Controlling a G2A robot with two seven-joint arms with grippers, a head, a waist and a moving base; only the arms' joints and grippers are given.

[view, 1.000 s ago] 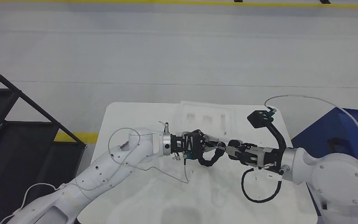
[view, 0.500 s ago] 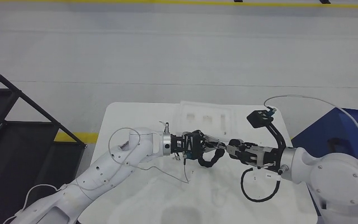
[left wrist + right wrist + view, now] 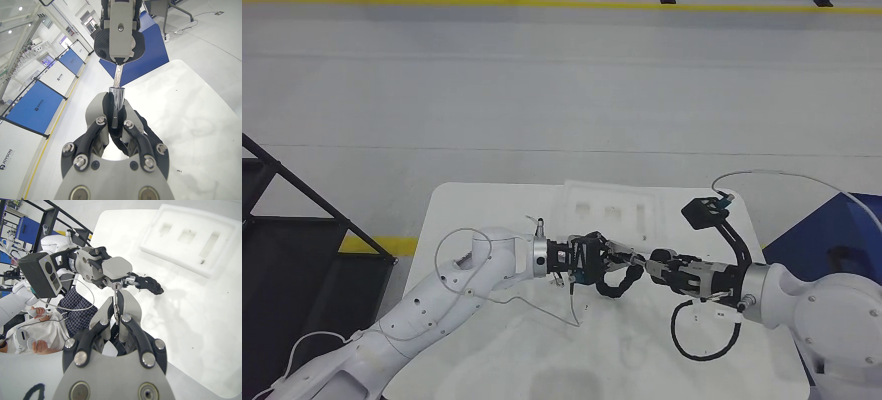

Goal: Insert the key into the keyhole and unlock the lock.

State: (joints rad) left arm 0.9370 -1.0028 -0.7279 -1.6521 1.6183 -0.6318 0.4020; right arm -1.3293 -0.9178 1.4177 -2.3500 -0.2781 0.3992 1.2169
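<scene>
White table below, foam tray at its far side. Left gripper is clamped round the lock, held above the table. Right gripper pinches the key, tip at the keyhole. I'd keep the key in line with the lock, push straight, then twist.

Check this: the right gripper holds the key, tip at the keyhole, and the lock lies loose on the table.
Wrong: the left gripper clamps the lock above the table, per the left wrist view. The right gripper does hold the key, tip at the keyhole.
</scene>
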